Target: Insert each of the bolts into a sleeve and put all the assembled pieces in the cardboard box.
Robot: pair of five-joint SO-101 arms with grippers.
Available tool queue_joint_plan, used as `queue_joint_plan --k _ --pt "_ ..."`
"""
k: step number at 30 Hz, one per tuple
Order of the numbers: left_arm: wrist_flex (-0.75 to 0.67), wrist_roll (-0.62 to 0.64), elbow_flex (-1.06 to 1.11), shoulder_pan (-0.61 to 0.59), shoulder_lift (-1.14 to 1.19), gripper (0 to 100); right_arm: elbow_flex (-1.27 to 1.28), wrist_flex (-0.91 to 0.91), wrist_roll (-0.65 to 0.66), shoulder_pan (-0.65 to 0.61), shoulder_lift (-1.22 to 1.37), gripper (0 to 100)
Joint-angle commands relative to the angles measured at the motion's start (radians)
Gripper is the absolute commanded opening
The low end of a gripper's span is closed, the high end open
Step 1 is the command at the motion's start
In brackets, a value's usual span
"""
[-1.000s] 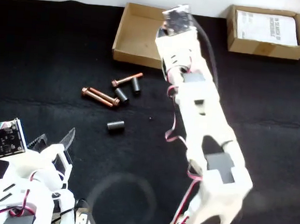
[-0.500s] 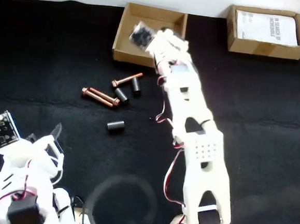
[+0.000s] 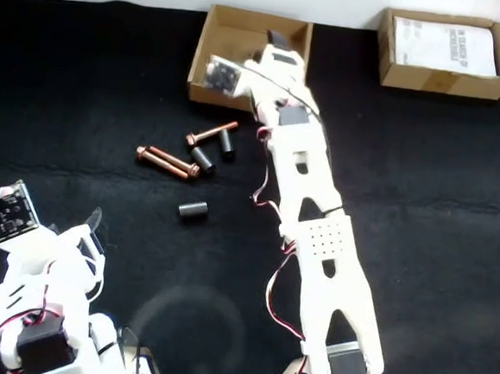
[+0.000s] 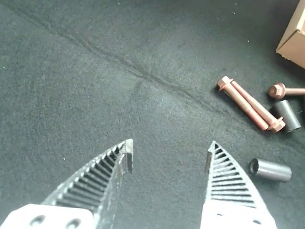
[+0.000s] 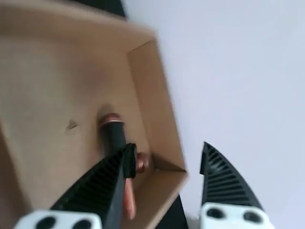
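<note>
Three copper bolts lie loose on the black mat: one [image 3: 211, 134] near the box and a pair [image 3: 165, 161] side by side. Beside them are three dark sleeves [image 3: 226, 142], [image 3: 202, 158], [image 3: 193, 209]. My right gripper [image 3: 277, 44] hangs over the cardboard box [image 3: 208, 87]. In the right wrist view it is open [image 5: 164, 155] above the box's far corner, where a bolt in a dark sleeve [image 5: 114, 136] lies with more copper next to it. My left gripper [image 4: 170, 152] stands open low over bare mat, short of the bolt pair [image 4: 250, 102] and the nearest sleeve [image 4: 270, 170].
A second cardboard box [image 3: 389, 72] holding a white printed sheet sits at the back right. The white wall runs just behind both boxes. Open mat lies between the left arm [image 3: 45, 309] and the loose parts.
The right arm has swung left over the cardboard box and its wrist has turned. The left arm has drawn back a little toward the near left corner.
</note>
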Motion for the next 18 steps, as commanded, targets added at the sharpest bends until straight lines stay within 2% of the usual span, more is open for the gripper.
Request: queue_joint_plan --k 1,4,14,18 --pt "-0.011 -0.011 -0.002 -0.007 -0.010 25 -0.222 0.194 -0.147 -0.019 -0.015 17.3" --pt "-0.011 -0.008 -0.002 -0.004 -0.010 25 -0.364 0.394 -0.270 -0.041 -0.022 17.1" --pt "-0.011 -0.006 -0.010 -0.007 -0.004 25 -0.344 0.880 -0.763 -0.079 -0.363 17.0" --pt "-0.014 -0.006 -0.013 -0.007 -0.002 25 -0.343 1.027 -0.885 -0.122 -0.453 17.0"
